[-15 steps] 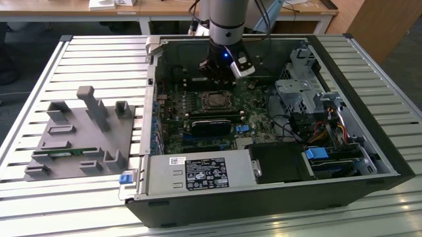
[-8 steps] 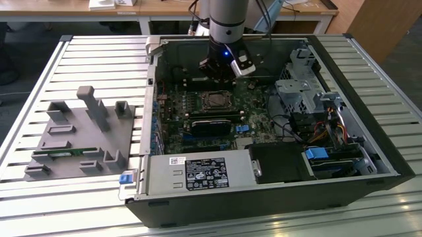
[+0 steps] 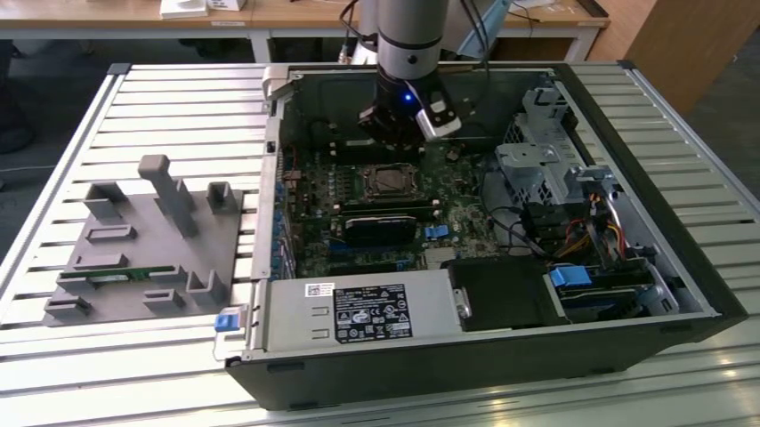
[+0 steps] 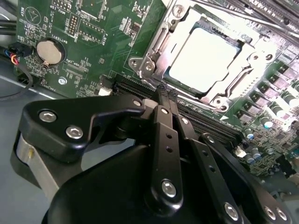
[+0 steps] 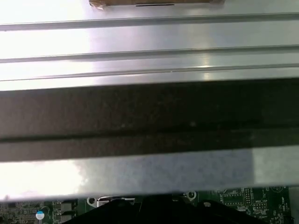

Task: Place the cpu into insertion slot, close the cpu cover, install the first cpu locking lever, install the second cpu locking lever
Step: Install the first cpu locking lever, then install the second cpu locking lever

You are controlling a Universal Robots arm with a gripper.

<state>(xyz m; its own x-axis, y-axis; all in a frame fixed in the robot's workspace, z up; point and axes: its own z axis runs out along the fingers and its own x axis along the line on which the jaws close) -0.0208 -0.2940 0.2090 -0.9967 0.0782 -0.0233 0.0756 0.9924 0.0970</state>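
- The computer case (image 3: 665,267) lies open on its side on a table of silvery slats (image 3: 178,98), with the green motherboard (image 3: 315,227) facing up inside it.
- The robot arm (image 3: 410,36) comes down from above into the case, and its gripper (image 3: 398,133) hangs over the board just beyond the processor socket, toward the far wall of the case.
- In the second wrist view the two black fingers (image 4: 163,119) lie pressed side by side with nothing between them; their tips sit just short of the socket, close to a dark slot that runs alongside it.
- The cpu (image 4: 205,58) already sits flat in the socket, its pale metal top catching a lot of glare; in the exterior view it shows as a small dull square (image 3: 387,182) in the middle of the board.
- The cpu cover (image 4: 161,39), a silvery metal frame, lies around the chip; I cannot tell whether it is fully pressed down or whether the levers are hooked.
- A round coin battery (image 4: 49,51) sits on the board off to one side of the socket.
- On the exterior view's left, a grey holder tray (image 3: 149,240) with upright pegs rests on the slats, close beside the case.
- A silver power supply box (image 3: 356,311) fills the near corner of the case.
- The first wrist view looks across a dark case edge (image 5: 149,116) toward the slats.
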